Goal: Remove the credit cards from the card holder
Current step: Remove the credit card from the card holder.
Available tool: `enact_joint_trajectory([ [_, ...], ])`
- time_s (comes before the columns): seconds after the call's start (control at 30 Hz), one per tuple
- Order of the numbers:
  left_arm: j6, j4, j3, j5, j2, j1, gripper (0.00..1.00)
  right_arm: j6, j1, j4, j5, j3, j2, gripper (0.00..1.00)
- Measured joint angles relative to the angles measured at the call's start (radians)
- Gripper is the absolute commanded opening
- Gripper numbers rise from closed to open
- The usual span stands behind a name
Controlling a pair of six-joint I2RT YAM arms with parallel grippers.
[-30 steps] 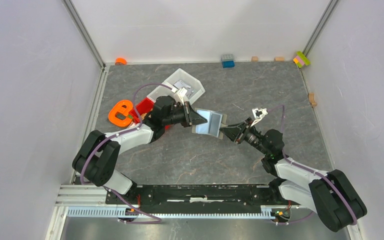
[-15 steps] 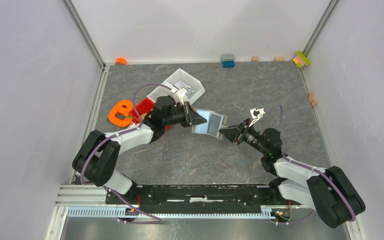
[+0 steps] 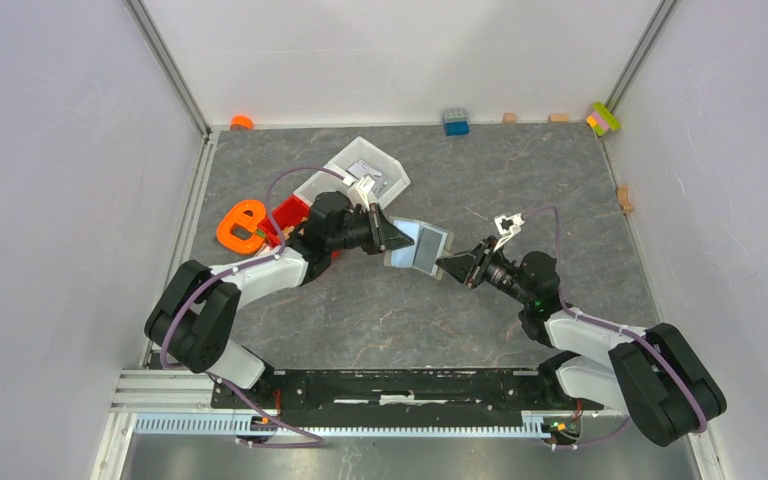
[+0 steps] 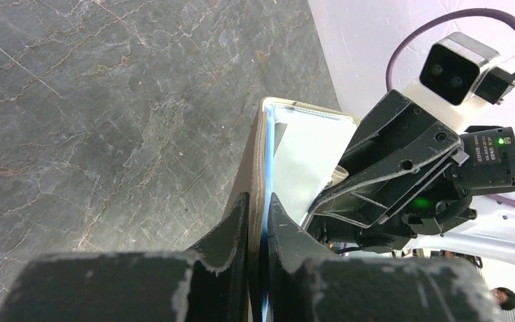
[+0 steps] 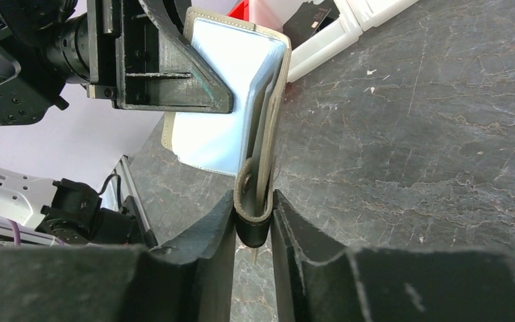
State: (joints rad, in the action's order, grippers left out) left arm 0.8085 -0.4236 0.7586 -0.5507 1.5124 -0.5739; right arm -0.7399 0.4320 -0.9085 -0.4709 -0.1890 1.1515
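Note:
The taupe card holder (image 3: 418, 246) hangs in the air between both arms, partly open. My left gripper (image 3: 392, 240) is shut on one flap (image 4: 251, 164), with the holder's pale blue lining pinched against it. My right gripper (image 3: 447, 267) is shut on the holder's folded end (image 5: 253, 216). In the right wrist view the pale blue lining covers the inside of the far flap. The left finger (image 5: 167, 70) covers part of it. Cards are not discernible.
Behind the left arm stand a white bin (image 3: 365, 170) and a red bin (image 3: 285, 212), with an orange object (image 3: 240, 226) to their left. A blue block (image 3: 455, 122) and small blocks line the back wall. A wooden block (image 3: 624, 198) lies at the right edge.
My right arm has crept slightly left toward the left gripper, and the holder between the two looks a little narrower. The left arm has stayed put.

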Motion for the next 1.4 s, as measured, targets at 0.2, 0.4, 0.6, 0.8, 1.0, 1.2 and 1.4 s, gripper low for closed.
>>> enact_joint_trajectory([
  [0.2, -0.006, 0.008, 0.003, 0.000, 0.000, -0.002, 0.03, 0.001, 0.010, -0.013, -0.009, 0.000, -0.005, 0.26],
  [0.4, -0.006, 0.011, 0.014, -0.001, 0.008, -0.009, 0.03, 0.000, 0.021, -0.062, -0.026, 0.000, -0.023, 0.24],
  [0.6, -0.006, 0.009, 0.018, -0.002, 0.013, -0.012, 0.03, 0.000, 0.026, -0.071, -0.026, 0.000, -0.032, 0.19],
  [0.8, -0.006, 0.009, 0.019, -0.002, 0.013, -0.012, 0.03, 0.000, 0.026, -0.071, -0.027, 0.000, -0.032, 0.17],
  [1.0, -0.006, 0.009, 0.026, -0.002, 0.017, -0.016, 0.03, 0.000, 0.031, -0.082, -0.030, 0.001, -0.032, 0.15],
  [1.2, -0.007, 0.008, 0.031, -0.005, 0.019, -0.019, 0.03, -0.002, 0.034, -0.093, -0.031, 0.002, -0.032, 0.18],
  [1.4, -0.006, 0.008, 0.034, -0.009, 0.032, -0.024, 0.03, -0.004, 0.037, -0.094, -0.035, 0.002, -0.032, 0.13],
])
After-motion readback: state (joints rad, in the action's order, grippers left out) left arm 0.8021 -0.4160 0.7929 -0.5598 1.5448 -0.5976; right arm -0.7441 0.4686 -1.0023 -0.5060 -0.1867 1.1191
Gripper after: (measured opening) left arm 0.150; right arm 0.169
